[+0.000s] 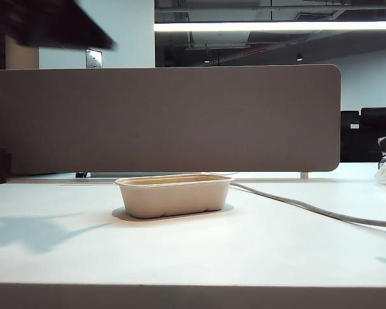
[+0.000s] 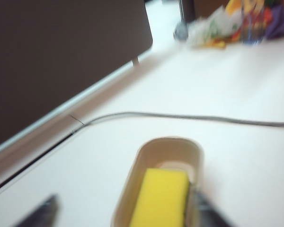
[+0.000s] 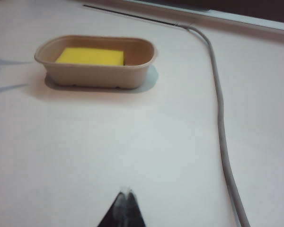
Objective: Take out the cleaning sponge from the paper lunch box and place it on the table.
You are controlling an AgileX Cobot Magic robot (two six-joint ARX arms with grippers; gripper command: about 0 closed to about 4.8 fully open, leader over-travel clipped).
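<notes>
The shallow oblong beige moulded-pulp lunch box (image 1: 174, 195) stands upright near the middle of the wide white table (image 1: 193, 257), in front of the tall grey-brown divider panel (image 1: 164, 119). The rectangular bright yellow cleaning sponge (image 3: 90, 56) lies flat inside the box, below its rim, with a thin dark green layer showing along one side. A grey cable (image 1: 315, 209) runs across the table beside the box without touching it.

My left gripper (image 2: 128, 215) hangs above the near end of the box. Its two dark fingers (image 2: 38, 216) are spread wide, one over the bare table, the other at the box rim beside the sponge; the view is blurred, so I cannot tell whether that finger touches anything.

My right gripper (image 3: 124, 208) hovers over bare table, well apart from the box. Its fingers are pressed together and hold nothing.
</notes>
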